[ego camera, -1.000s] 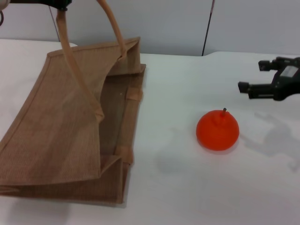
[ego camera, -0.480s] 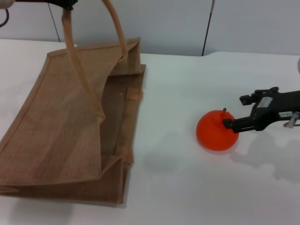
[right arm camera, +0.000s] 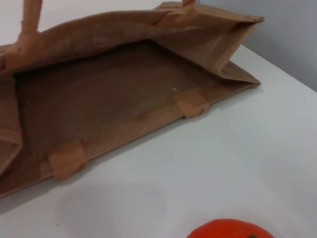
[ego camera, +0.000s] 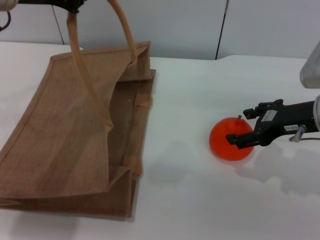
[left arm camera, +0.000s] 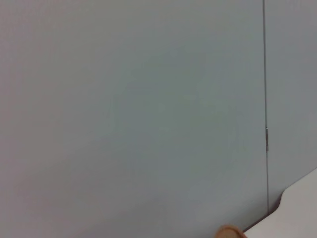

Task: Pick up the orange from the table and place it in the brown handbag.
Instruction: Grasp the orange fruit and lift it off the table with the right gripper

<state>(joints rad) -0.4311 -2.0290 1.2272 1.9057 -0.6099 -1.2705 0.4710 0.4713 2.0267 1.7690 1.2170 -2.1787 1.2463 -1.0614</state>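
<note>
The orange (ego camera: pixel 229 139) sits on the white table (ego camera: pixel 195 200), right of the middle. My right gripper (ego camera: pixel 240 126) is open, with its fingers over the right part of the orange. The brown handbag (ego camera: pixel 65 130) lies on the left with its mouth facing the orange. My left gripper (ego camera: pixel 70 5) at the top left edge holds one lighter handle (ego camera: pixel 87 75) up, which keeps the mouth open. The right wrist view shows the bag's open inside (right arm camera: pixel 114 94) and the top of the orange (right arm camera: pixel 230 229).
A grey wall (ego camera: pixel 200 25) with a dark vertical seam runs behind the table. The left wrist view shows only that wall (left arm camera: pixel 148 99), a tip of tan handle (left arm camera: pixel 230 231) and a corner of the table (left arm camera: pixel 297 208). Bare tabletop lies between bag and orange.
My right gripper has moved left and down from the far right, and its fingers are now over the orange's right part. The orange, the bag and the left arm have stayed put.
</note>
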